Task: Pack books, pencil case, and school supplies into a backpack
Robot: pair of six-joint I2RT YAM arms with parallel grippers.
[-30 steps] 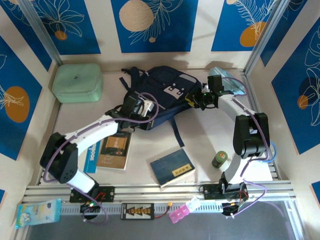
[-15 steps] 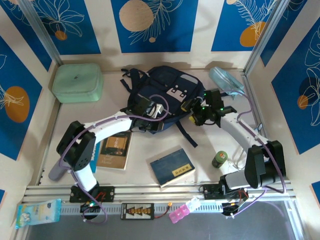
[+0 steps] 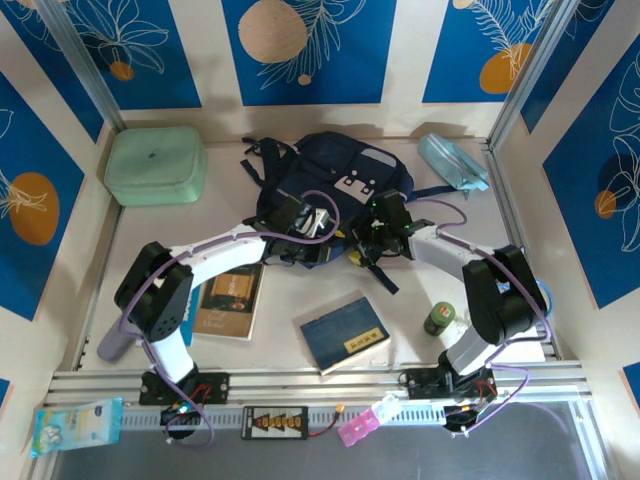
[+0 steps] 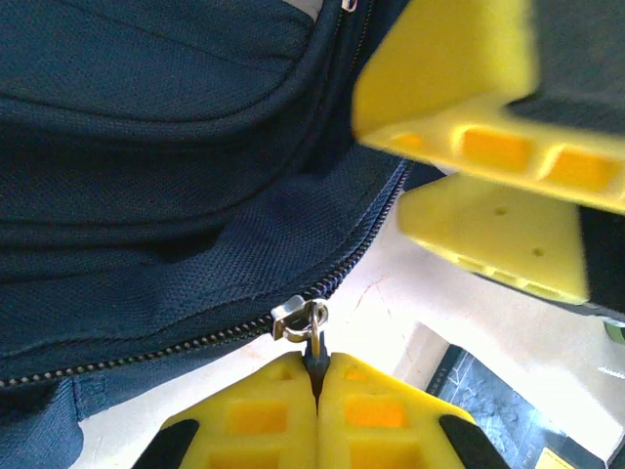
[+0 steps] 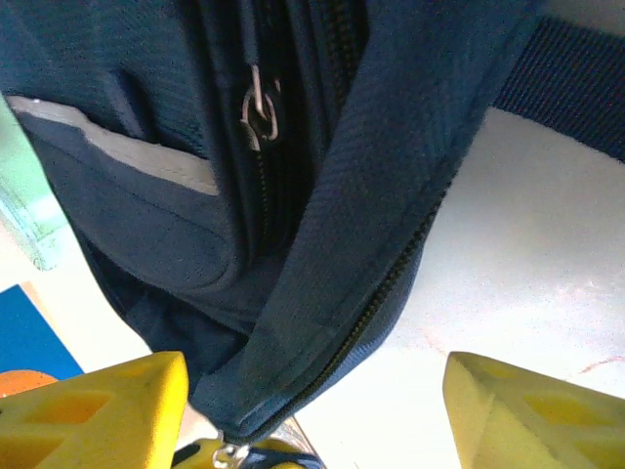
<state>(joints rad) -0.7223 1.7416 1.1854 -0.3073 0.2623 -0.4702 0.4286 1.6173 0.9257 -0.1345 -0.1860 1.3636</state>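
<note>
Backpack position: the backpack (image 3: 335, 180) lies flat at the far middle of the table (image 3: 430, 270), with its near rim facing the arms.
Edges: a mint-green case (image 3: 155, 165) sits in the far left corner, close to the side wall. The pencil case (image 3: 452, 160) lies in the far right corner, apart from the backpack.
Open room: there is bare tabletop right of the backpack's near rim, and more between the two books.
Left gripper: left gripper (image 4: 317, 369) has its jaws pressed together, pinching the zipper pull (image 4: 301, 319) at the backpack's rim.
Right gripper: right gripper (image 5: 314, 391) has its jaws spread wide. They straddle the zippered rim, and no contact is visible.
Left wrist view: the closed zipper teeth run left from the pull, and the right gripper's yellow fingers (image 4: 459, 88) hang just beside it.
Right wrist view: a second zipper pull (image 5: 260, 107) lies higher up, beside the pale stripe (image 5: 146, 161).
Overhead view: both grippers meet at the near rim, left gripper (image 3: 335, 240) and right gripper (image 3: 372, 238).
Books: the tan-brown book (image 3: 228, 298) lies under the left forearm. The navy book (image 3: 345, 333) lies near the front centre.
Obstructions: a dark strap (image 3: 368, 262) trails toward the navy book, and a small green bottle (image 3: 438, 319) stands by the right arm's base.
</note>
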